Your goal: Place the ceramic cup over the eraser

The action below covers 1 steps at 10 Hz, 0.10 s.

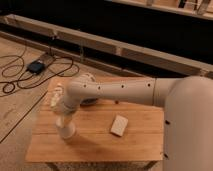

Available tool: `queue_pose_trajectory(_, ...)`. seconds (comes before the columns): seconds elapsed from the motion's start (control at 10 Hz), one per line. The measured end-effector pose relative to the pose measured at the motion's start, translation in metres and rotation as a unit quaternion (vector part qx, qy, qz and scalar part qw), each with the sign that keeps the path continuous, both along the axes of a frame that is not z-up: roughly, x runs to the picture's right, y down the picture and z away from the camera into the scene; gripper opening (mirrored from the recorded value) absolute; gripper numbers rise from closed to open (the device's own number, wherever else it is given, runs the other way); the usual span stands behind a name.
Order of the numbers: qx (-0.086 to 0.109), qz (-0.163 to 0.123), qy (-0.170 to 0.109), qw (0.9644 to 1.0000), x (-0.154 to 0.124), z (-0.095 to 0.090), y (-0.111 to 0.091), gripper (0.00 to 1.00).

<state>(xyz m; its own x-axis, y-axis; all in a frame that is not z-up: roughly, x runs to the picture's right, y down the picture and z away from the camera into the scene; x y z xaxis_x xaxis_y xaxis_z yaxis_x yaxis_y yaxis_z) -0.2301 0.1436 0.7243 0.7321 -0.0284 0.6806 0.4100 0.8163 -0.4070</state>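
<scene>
My gripper (65,125) points down at a slant over the front left part of the wooden table (100,147). It is part open at the ceramic cup (66,132), a small white cup that stands at or just above the tabletop. The long white arm reaches in from the right and covers the table's back left. The eraser is the pale flat block right of the cup.
The pale flat block (119,125) lies right of the cup near the table's middle. A dark bowl (90,101) shows partly behind the arm, and a white object (54,95) peeks out left of the wrist. Cables and a black box (37,66) lie on the floor at left.
</scene>
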Motion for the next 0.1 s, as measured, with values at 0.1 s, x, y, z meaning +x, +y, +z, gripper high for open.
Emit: queue_pose_trajectory(0.1,0.0,0.0,0.0,1.0,0.0,0.0,-0.0001,0.66)
